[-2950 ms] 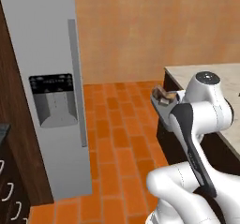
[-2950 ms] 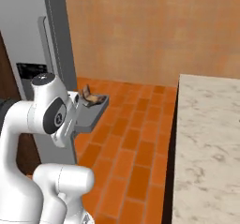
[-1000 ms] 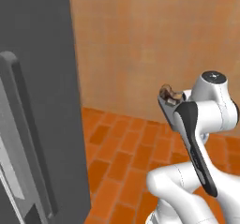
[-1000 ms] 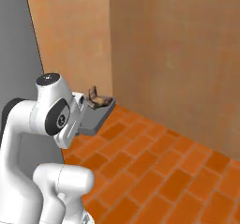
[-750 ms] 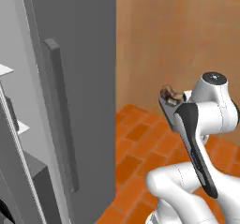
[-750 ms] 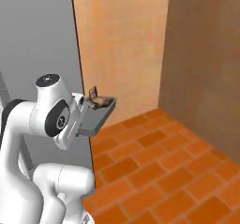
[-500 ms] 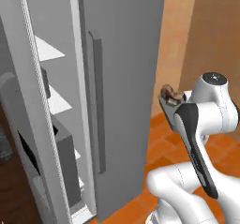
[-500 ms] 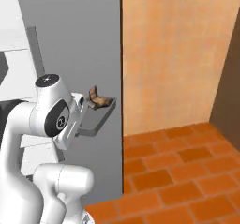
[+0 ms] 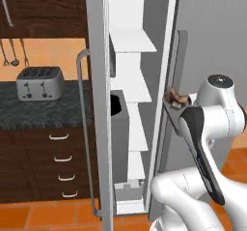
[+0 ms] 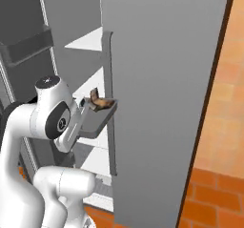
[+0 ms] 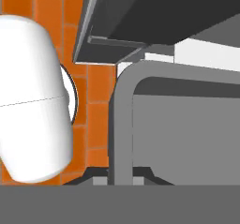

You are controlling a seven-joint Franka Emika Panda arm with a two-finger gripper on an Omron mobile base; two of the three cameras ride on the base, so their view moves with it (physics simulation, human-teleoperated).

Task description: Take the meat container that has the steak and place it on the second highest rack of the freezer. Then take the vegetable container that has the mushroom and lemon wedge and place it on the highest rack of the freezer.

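Steak (image 10: 99, 99) sits in a flat grey meat container (image 10: 97, 119) that the robot holds up high, close to its own white arm. The meat is a small brown lump with a pale edge, much smaller than the container, and it rests at the far end of it. In the left base view the steak (image 9: 176, 97) shows as a little brown and tan chunk just above the arm.

The container is kept level, most likely so the meat does not slide off. The tool (image 10: 82, 108) seems to grip the near end of the container, but its fingers are hidden, so it cannot be told how tight they are or how wide they stand.

The freezer (image 9: 140, 99) is open, and its white shelves show inside. The highest rack (image 9: 131, 41) is near the top, and the second highest rack (image 9: 131, 87) is just under it. The container hangs in front of the grey door beside the long handle (image 10: 109, 103), and partly in front of the open shelves. It is at about the height of the second highest rack, which looks like a good height for sliding it in. The robot will probably have to swing it round the door edge first.

A toaster (image 9: 39, 82) stands on the dark worktop (image 9: 43, 111) to the left of the freezer.
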